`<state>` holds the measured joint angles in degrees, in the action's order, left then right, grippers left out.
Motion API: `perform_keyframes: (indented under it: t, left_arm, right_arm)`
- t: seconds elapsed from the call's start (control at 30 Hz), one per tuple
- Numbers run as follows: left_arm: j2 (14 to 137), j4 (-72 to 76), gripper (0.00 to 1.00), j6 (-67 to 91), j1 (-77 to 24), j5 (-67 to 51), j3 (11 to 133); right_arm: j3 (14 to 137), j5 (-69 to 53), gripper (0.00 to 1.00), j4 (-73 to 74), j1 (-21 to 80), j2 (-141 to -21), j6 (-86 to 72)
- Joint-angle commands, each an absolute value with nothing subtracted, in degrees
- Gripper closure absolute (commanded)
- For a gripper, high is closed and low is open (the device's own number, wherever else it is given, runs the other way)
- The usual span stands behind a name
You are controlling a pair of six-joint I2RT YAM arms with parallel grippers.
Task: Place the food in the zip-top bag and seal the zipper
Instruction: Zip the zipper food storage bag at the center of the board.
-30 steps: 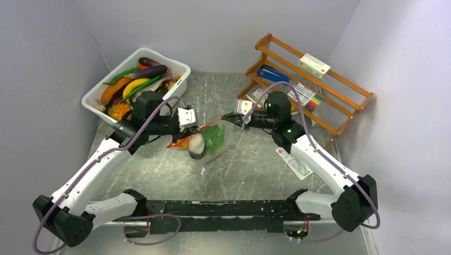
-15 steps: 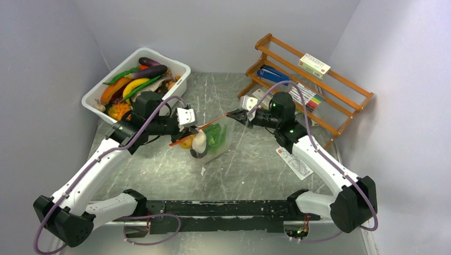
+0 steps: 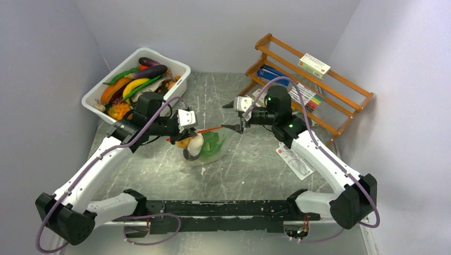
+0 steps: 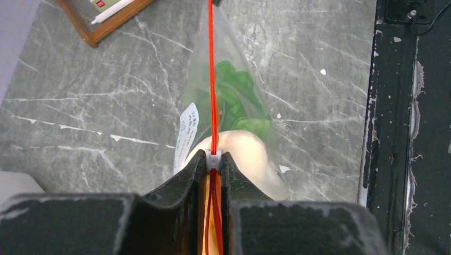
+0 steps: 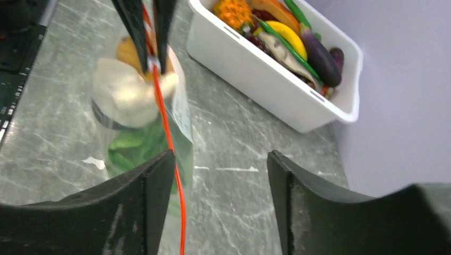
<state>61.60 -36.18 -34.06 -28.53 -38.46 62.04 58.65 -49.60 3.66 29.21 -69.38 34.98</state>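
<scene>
The clear zip-top bag (image 3: 208, 150) sags on the table between both arms. It holds food: a green lettuce (image 4: 234, 95), a pale mushroom (image 4: 250, 159) and an orange fruit (image 3: 185, 142). My left gripper (image 4: 213, 157) is shut on the orange-red zipper (image 4: 210, 79) right at its small white tip, and the strip stretches straight away from it. In the top view my left gripper (image 3: 192, 130) sits at the bag's left end. My right gripper (image 5: 220, 159) stands open at the bag's right end. The zipper (image 5: 167, 133) hangs loose just inside its left finger (image 5: 154, 186).
A white bin (image 3: 178, 71) of toy vegetables stands at the back left. An orange-brown wooden rack (image 3: 340, 103) with pens and a small box is at the back right. A flat printed leaflet (image 3: 294, 162) lies beside the right arm. The black base rail (image 3: 223, 208) runs along the near edge.
My right gripper has opened and let go of the zipper's far end. The bag has sagged lower and shifted slightly left. My left gripper keeps its hold.
</scene>
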Motion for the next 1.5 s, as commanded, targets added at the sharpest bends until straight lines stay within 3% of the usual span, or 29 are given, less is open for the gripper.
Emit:
perform_keyframes:
  t: [0.0, 0.33, 0.5, 0.57, 0.63, 0.67, 1.47]
  left_arm:
    - [63.6, -35.5, 0.93, -36.4, -28.1, -42.0, 64.7]
    - [64.8, -34.6, 0.93, -35.9, -28.1, -42.5, 65.5]
    - [64.4, -34.6, 0.93, -35.5, -28.1, -42.4, 65.4]
    - [64.3, -34.5, 0.93, -35.3, -28.1, -42.3, 65.5]
    - [64.2, -35.0, 0.93, -35.2, -28.1, -42.1, 65.5]
    - [64.1, -35.4, 0.93, -35.2, -28.1, -41.7, 65.5]
    - [58.5, -43.1, 0.93, -33.6, -27.9, -32.8, 63.5]
  right_arm:
    - [63.6, -48.1, 0.33, 12.1, 33.8, -71.3, 39.1]
    - [64.6, -42.4, 0.33, 14.5, 41.4, -77.8, 40.1]
    - [63.5, -39.9, 0.41, 10.5, 41.6, -79.8, 39.6]
    - [63.5, -38.7, 0.56, 10.2, 41.6, -80.1, 39.8]
    - [62.9, -36.7, 0.92, 9.6, 41.5, -79.6, 40.2]
    - [62.2, -35.4, 1.00, 9.0, 41.5, -78.9, 40.4]
    - [56.5, -23.4, 1.00, 2.5, 32.7, -72.2, 34.3]
